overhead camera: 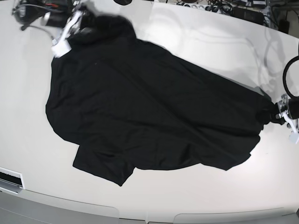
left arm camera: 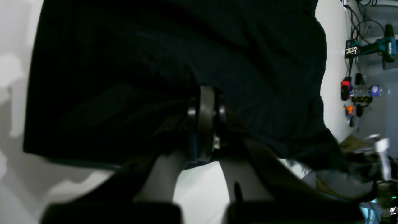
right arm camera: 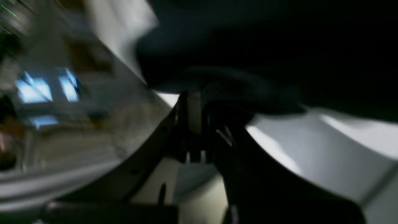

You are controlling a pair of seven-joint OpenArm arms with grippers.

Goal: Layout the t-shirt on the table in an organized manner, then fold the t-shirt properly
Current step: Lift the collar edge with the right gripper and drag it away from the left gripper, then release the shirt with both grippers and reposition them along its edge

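The table (overhead camera: 196, 42), the largest element, is a glossy white top with a curved near edge; it carries my whole working area. The t-shirt (overhead camera: 149, 112) lies spread across its middle, black, running diagonally from the far left corner in the base view to the right edge, with a sleeve flap jutting toward the near edge. My right gripper (overhead camera: 79, 25) sits at the far left end of the cloth in that view, jaws closed on a bunched fold of the t-shirt; its own wrist view is blurred. My left gripper (left arm camera: 205, 105) is at the opposite end, jaws pinched tight on the hem, with the dark cloth stretching away from it across the white top. Beyond the table's edge, in the left wrist view, a teal power drill (left arm camera: 377, 46) and small red and orange tools (left arm camera: 346, 90) are seen against a grey surface; the drill's lettering is too small to read. Cables (overhead camera: 219, 7) lie along the table's far edge.
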